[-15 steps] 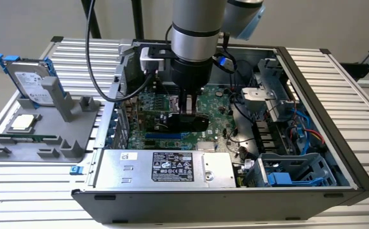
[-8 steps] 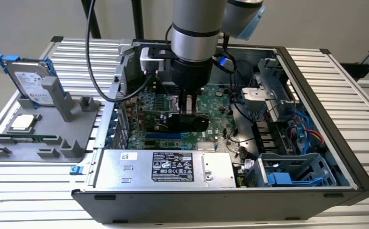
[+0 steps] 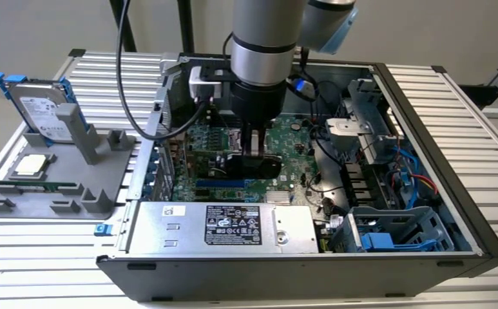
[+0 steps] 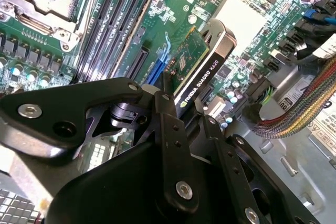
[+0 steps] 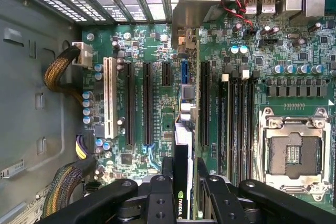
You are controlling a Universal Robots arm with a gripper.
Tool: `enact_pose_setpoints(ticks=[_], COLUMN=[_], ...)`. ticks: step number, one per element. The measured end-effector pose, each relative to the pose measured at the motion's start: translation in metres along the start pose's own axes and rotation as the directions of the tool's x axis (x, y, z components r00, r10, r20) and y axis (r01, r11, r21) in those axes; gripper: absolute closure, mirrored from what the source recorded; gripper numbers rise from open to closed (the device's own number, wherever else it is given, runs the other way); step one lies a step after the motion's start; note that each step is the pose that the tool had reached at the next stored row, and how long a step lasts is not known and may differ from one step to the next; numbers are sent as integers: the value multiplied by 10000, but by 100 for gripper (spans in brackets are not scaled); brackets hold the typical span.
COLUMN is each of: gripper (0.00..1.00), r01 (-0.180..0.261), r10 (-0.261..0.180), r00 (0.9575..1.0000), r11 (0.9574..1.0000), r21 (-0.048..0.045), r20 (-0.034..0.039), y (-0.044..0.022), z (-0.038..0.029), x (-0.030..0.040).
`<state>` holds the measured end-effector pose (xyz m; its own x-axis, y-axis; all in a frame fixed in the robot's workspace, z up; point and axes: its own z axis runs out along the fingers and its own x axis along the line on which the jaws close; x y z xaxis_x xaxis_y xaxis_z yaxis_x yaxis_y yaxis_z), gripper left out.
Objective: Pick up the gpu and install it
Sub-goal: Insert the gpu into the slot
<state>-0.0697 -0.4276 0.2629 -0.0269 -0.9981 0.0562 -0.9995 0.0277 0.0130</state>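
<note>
Pincer (image 4: 167, 95) grips the gpu (image 4: 202, 69) (edge-on) above the motherboard (image 5: 157, 51), slots (image 5: 148, 103) beside.

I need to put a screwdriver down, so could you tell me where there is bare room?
Bare slats lie on the table beside the computer case, at the exterior view's right. The grey holder tray is crowded, and the gripper holds the gpu inside.

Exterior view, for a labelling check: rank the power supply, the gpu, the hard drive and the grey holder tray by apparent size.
1. Power supply
2. Grey holder tray; nearly matches the power supply, so unsure
3. Hard drive
4. gpu, partly hidden by the gripper
</note>
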Motion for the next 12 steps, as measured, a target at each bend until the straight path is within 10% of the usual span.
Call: enact_pose_setpoints(ticks=[12], gripper=[100], r01=[0], r10=[0], r00=[10000], r11=[10000], r21=[0], r20=[0], y=[7], z=[50], x=[-3])
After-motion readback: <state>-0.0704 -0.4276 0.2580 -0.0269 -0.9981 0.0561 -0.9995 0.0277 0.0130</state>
